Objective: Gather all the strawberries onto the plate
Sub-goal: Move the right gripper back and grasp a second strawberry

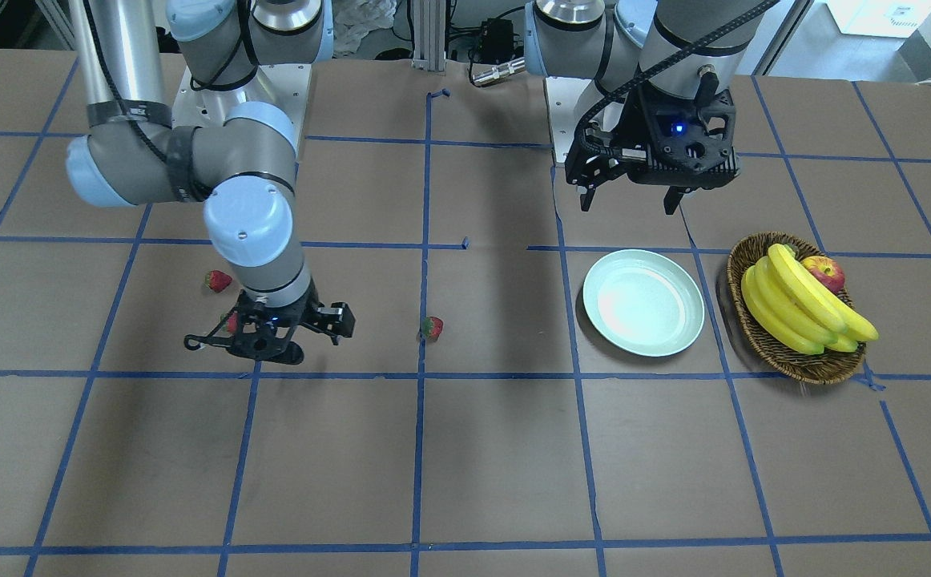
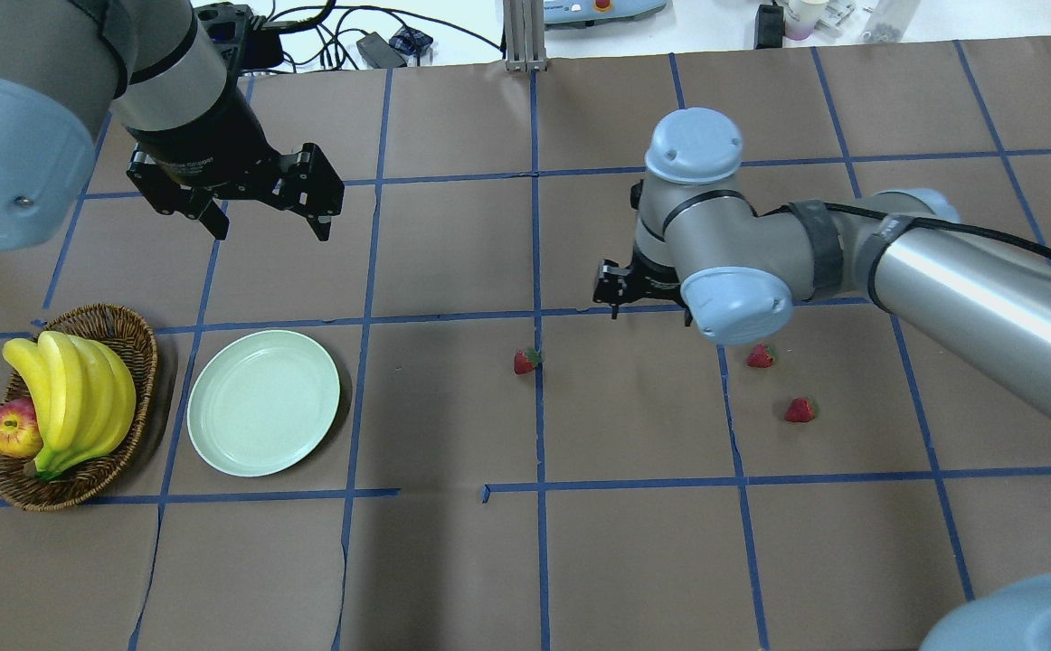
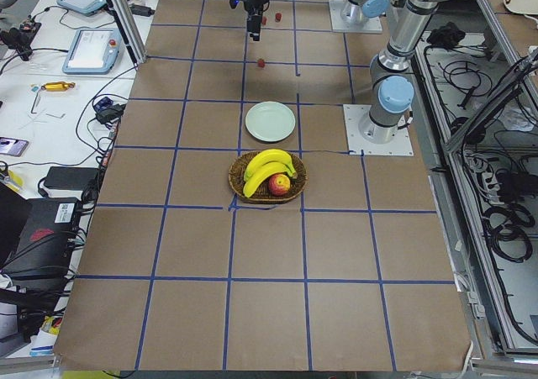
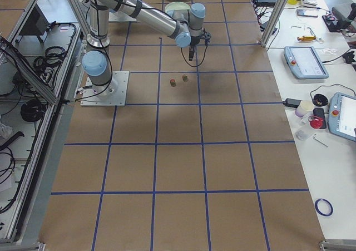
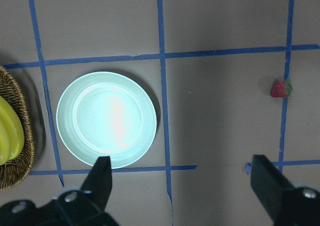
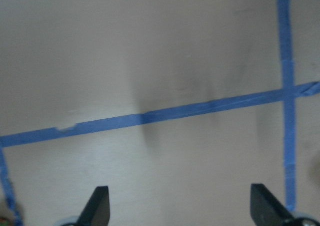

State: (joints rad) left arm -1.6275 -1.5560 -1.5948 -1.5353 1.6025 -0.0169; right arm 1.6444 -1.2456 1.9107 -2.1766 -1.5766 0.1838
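Three strawberries lie on the brown table: one near the centre line (image 2: 525,362) (image 1: 431,327) (image 5: 280,88) and two on my right side (image 2: 761,355) (image 2: 800,410). The pale green plate (image 2: 263,402) (image 1: 643,302) (image 5: 106,119) is empty on my left side. My left gripper (image 2: 269,228) (image 1: 630,207) (image 5: 185,186) is open and empty, held high beyond the plate. My right gripper (image 1: 265,343) (image 6: 180,211) is open and empty, low over bare table and blue tape, between the centre strawberry and the nearer right one (image 1: 231,322).
A brown wicker basket (image 2: 123,318) (image 1: 754,248) with bananas (image 2: 73,389) and a red-yellow apple (image 2: 14,427) stands just left of the plate. Blue tape lines grid the table. My right arm's elbow and wrist hang over the right strawberries' area.
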